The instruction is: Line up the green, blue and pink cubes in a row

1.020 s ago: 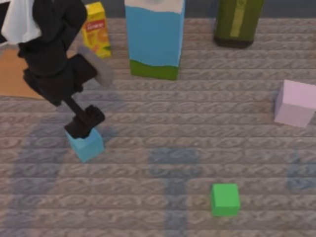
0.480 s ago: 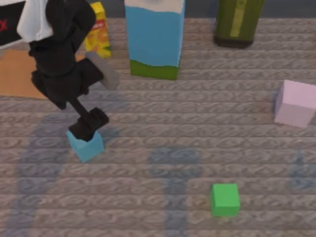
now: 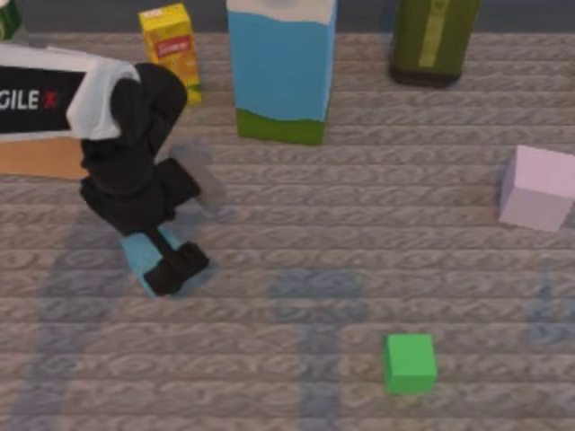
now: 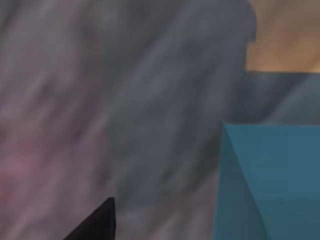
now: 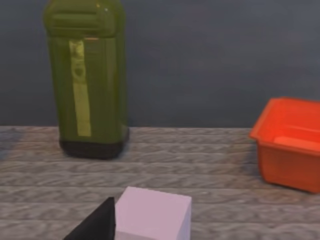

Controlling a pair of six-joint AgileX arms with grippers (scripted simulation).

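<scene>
Down at the left side of the table, the blue cube [image 3: 144, 251] sits right under the left gripper [image 3: 176, 268], mostly covered by it; only a turquoise sliver peeks out beside the black fingers. From the left wrist view, the blue cube [image 4: 270, 182] fills one corner, very close, with a single dark fingertip [image 4: 97, 224] off to its side. Whether the jaws are closed on the cube, I cannot tell.

Out from the gripper toward the right and nearer the front edge, the green cube [image 3: 410, 363] lies alone, well apart. Far across at the right edge sits the pink cube [image 3: 537, 188], and the right wrist view has the pink cube [image 5: 155, 214] just beside the right gripper's one visible fingertip [image 5: 97, 224]; how far that gripper is spread, I cannot tell either.

On the left arm's white shell [image 3: 54, 94], letters read "GILE X". Behind the gripper stands a yellow juice box [image 3: 171, 49] with a red label, text unreadable. Further along the back, a tall blue carton [image 3: 281, 67], then a dark green bottle [image 5: 87, 75] bearing a pale vertical strip. An orange-red bin [image 5: 290, 142] sits beyond.
</scene>
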